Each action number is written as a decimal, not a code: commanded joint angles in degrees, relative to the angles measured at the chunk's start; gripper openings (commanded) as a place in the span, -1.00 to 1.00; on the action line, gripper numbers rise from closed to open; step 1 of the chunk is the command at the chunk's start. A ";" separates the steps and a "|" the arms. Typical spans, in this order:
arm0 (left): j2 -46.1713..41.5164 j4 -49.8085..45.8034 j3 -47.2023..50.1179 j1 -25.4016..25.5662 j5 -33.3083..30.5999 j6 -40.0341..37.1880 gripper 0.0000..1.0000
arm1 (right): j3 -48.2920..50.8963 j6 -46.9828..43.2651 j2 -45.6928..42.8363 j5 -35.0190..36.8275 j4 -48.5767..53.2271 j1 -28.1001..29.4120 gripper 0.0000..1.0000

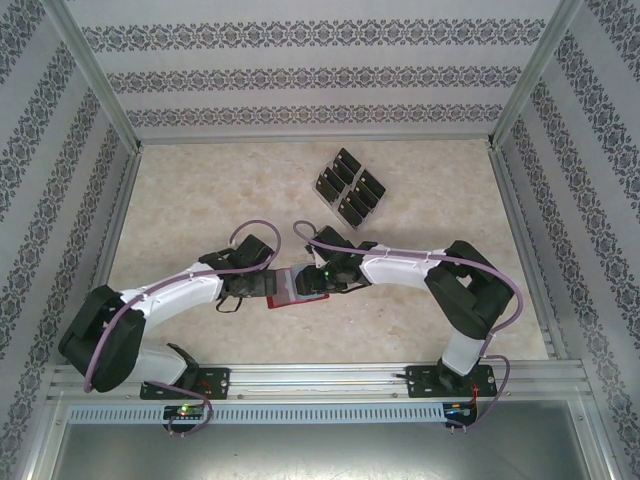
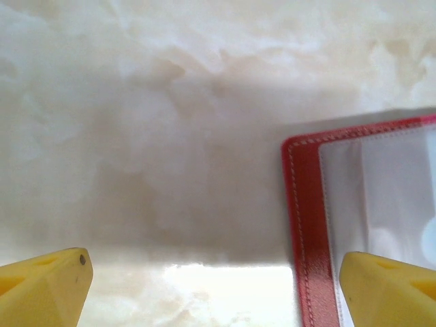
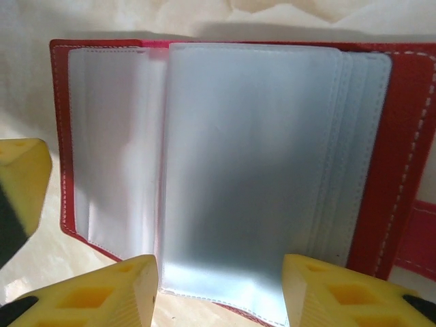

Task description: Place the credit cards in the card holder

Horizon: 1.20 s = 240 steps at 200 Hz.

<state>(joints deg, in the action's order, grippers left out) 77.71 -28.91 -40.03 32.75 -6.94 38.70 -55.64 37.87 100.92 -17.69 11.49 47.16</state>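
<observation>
Right wrist: card holder (image 3: 402, 136) open, sleeves (image 3: 245, 170) empty. Right gripper (image 3: 219, 286), left gripper (image 2: 214, 272) both wide. Next: fetch credit cards (image 1: 350, 188) from far rack (image 1: 324, 203).

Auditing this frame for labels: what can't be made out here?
Top view: card holder mostly covered by left end effector and right end effector; credit cards too small to read.
Left wrist: holder cut off by the right edge.
Right wrist: snap tab cut off at right.
</observation>
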 commanded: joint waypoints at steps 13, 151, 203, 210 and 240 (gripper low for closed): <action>0.49 -0.34 3.44 -2.64 0.75 1.73 0.89 | -1.34 1.50 1.60 -1.46 -0.50 0.74 0.04; -3.46 2.71 6.12 -3.56 1.02 4.82 0.89 | -9.18 2.30 6.21 -4.87 1.25 3.46 0.03; -18.67 -2.26 8.00 -7.56 -4.09 8.98 0.89 | -12.32 2.56 7.52 -5.33 2.67 4.43 0.03; -20.92 -2.47 8.26 -8.12 -4.06 9.34 0.89 | -12.92 2.57 8.00 -5.42 2.98 4.54 0.03; -25.80 -3.35 7.96 -9.49 -3.32 9.12 0.89 | -15.55 2.22 9.93 -5.63 4.30 4.87 0.03</action>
<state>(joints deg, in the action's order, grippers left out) 54.02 -29.36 -32.47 24.29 -9.34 46.44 -68.40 39.57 108.84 -22.41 13.54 51.29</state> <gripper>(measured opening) 0.945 0.518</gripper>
